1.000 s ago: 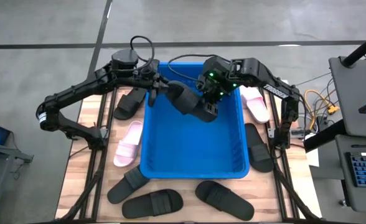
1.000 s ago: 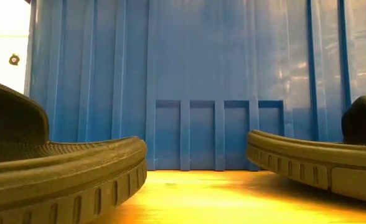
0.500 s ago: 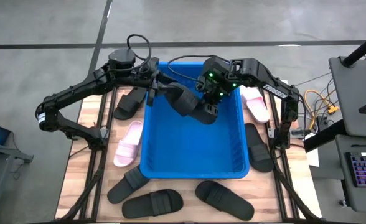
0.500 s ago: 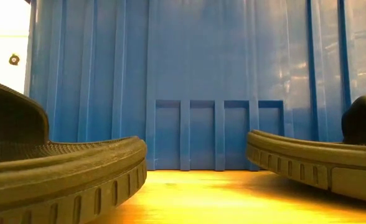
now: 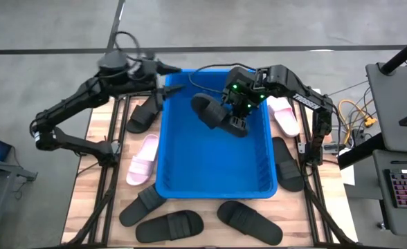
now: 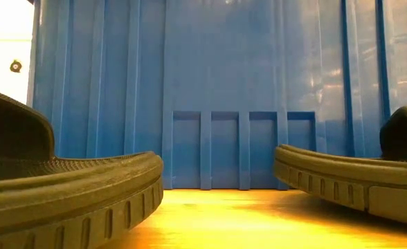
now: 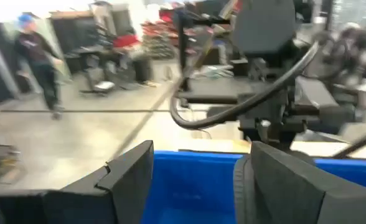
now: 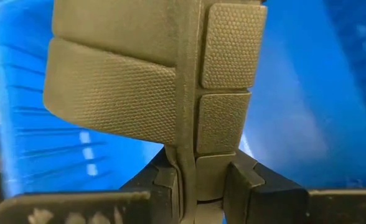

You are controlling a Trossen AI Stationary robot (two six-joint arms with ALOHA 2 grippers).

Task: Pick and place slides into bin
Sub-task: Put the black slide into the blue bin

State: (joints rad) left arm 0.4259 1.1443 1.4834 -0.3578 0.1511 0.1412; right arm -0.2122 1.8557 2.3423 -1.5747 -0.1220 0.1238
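My right gripper point(image 5: 235, 122) is shut on a black slide point(image 5: 209, 111) and holds it above the floor of the blue bin point(image 5: 190, 162). In the right wrist view the slide's strap point(image 8: 108, 93) and treaded underside point(image 8: 231, 81) fill the picture. My left gripper point(image 5: 173, 79) stands open at the bin's far left corner, clear of the slide. Its two fingers point(image 7: 130, 180) are spread above the bin's rim point(image 7: 189, 160) with nothing between them. My right gripper pinches the slide's sole at one end point(image 8: 198, 177) between its two fingers, one on the treaded underside and one on the footbed side. The fingers slant down from the table's right. The slide sticks out beyond the fingers on its edge, clear of the bin's floor.
Black slides lie around the bin on the wooden table: one at the far left point(image 5: 145, 111), three at the near edge point(image 5: 170, 225), one at the right point(image 5: 286, 162). Pink slides lie at left point(image 5: 142, 159) and far right point(image 5: 284, 114). The low view shows the bin's wall point(image 6: 210, 90).
My left gripper has opened, let go of the black slide and drawn back toward the table's far left corner, rising and rolling a little. The slide stays over the bin in my right gripper alone, which has kept its place.
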